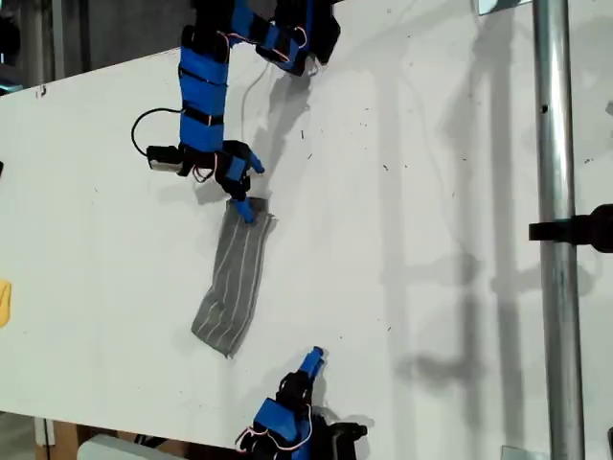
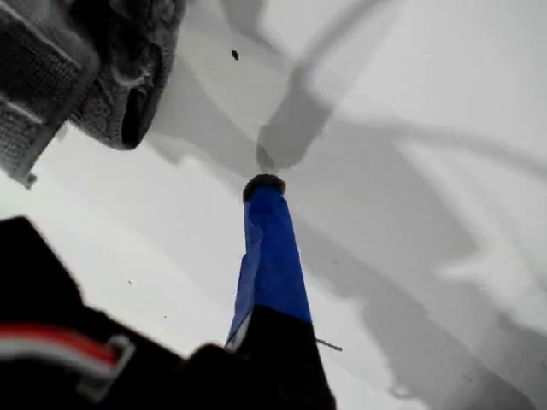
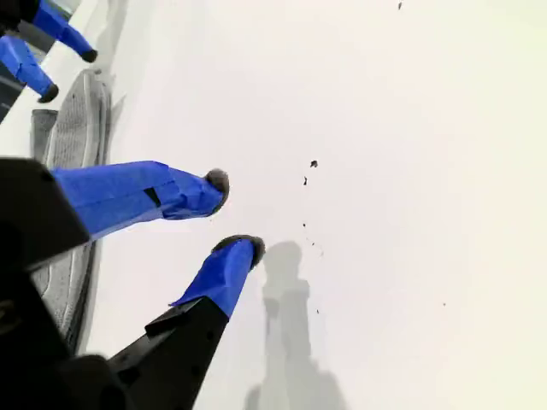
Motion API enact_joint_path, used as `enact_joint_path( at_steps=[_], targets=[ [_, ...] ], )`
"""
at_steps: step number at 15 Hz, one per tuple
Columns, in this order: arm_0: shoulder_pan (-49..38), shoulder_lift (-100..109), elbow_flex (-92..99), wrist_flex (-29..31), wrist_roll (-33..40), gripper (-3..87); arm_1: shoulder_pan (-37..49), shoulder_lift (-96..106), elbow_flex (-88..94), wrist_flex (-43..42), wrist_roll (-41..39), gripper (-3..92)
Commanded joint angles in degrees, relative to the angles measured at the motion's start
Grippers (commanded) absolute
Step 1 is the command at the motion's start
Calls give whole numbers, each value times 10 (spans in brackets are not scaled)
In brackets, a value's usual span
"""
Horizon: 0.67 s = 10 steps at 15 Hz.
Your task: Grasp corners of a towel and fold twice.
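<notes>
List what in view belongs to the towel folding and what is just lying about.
Job:
striped grey towel, lying as a narrow strip
my first end effector, at one short end of it
my second end effector, open, near the other end

Lying about:
yellow object, exterior view's left edge
metal pole
black clamp on it

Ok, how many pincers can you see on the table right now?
2. My first pincer is at the towel's upper end in the exterior view. My second pincer is near that view's bottom edge, clear of the towel. None seems hidden.
</notes>
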Motion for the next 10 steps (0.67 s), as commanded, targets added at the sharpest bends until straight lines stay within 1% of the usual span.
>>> enact_joint_path(
  at_steps=[1,4,8,9,10],
  targets=[
    [18,4,4,6,-14,101,13,-78,-115,15,20,551],
    [26,3,4,7,-21,99,24,-189,-231,4,25,544],
    [31,3,4,7,-23,99,38,-230,-270,-46,19,509],
    [31,3,4,7,-24,99,44,-250,-285,-46,17,489],
    [33,3,4,7,-25,99,49,-270,-301,-49,11,450]
  ],
)
